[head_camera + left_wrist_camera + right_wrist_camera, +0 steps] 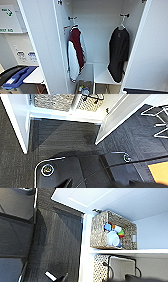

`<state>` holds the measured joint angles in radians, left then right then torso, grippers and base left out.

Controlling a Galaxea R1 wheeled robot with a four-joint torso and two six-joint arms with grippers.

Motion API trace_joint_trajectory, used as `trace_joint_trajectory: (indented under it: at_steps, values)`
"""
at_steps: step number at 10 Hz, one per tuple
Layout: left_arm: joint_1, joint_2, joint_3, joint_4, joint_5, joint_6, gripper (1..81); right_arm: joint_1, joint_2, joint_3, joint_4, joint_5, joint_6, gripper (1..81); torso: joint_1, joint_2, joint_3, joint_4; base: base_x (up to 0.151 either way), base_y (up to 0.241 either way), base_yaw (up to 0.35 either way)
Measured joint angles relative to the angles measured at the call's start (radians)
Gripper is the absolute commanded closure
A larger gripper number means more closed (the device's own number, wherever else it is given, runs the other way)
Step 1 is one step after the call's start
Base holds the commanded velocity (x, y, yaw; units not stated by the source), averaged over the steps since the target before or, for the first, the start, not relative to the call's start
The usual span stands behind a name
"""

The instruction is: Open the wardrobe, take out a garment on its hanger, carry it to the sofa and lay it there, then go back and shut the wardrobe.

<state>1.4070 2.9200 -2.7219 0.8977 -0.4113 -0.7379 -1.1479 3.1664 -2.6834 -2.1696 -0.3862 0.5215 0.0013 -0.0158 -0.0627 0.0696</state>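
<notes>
Even, bright overhead light; wardrobe point(100, 37) interior white, near washed out. All views soft, blocky blur. Head view bows door edges outward. Broad soft shadow on carpet point(62, 139) in left wrist view.

head faces open wardrobe point(100, 37), wrists downward
</notes>
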Motion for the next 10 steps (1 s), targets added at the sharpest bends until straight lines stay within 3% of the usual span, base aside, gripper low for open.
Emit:
trace_joint_trajectory:
  at_steps: [1,6,8,10]
  values:
    - [0.0,0.0,0.0,0.0,0.0,0.0,1.0,0.026,0.0,0.0,0.035,-0.032,0.001,1.0,0.0,0.0,0.0,0.0,0.0,0.0,0.0]
    - [0.0,0.0,0.0,0.0,-0.007,0.0,1.0,0.078,0.0,0.005,0.468,-0.235,0.005,1.0,0.0,0.0,0.0,0.0,0.0,0.0,0.0]
    - [0.0,0.0,0.0,0.0,-0.009,0.0,1.0,0.079,0.003,0.005,0.57,-0.261,0.11,1.0,0.0,0.0,0.0,0.0,0.0,0.0,0.0]
    - [0.0,0.0,0.0,0.0,-0.01,0.0,1.0,0.061,-0.015,0.007,0.59,-0.27,0.257,1.0,0.0,0.0,0.0,0.0,0.0,0.0,0.0]
